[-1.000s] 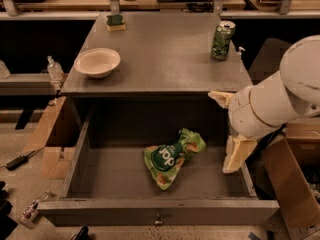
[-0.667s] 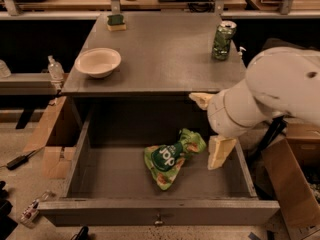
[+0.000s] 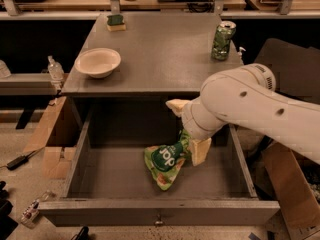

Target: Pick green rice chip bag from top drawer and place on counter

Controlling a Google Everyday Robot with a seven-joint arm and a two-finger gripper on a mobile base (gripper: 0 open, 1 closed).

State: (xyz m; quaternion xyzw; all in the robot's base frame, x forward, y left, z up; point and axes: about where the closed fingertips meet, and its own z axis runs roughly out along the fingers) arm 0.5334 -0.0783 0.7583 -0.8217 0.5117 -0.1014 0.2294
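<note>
The top drawer (image 3: pixel 125 211) stands open nearest me, knob at six o'clock. The green rice chip bag (image 3: pixel 164 160) lies crumpled on its floor. My gripper (image 3: pixel 183 132) hangs at the bag's one o'clock, fingers spread wide and clasping nothing, the lower one right by the bag's upper end. Beyond, the counter (image 3: pixel 160 59) bears a bowl (image 3: pixel 98 62) at nine o'clock, a green can (image 3: pixel 222 40) at two and a sponge (image 3: pixel 116 22) at eleven.

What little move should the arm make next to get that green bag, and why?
Probably lower slightly and close. The two-finger gripper hangs open inside the wide grey top drawer, at the upper end of the crumpled bright green rice chip bag, which lies on the drawer floor, not yet gripped.
</note>
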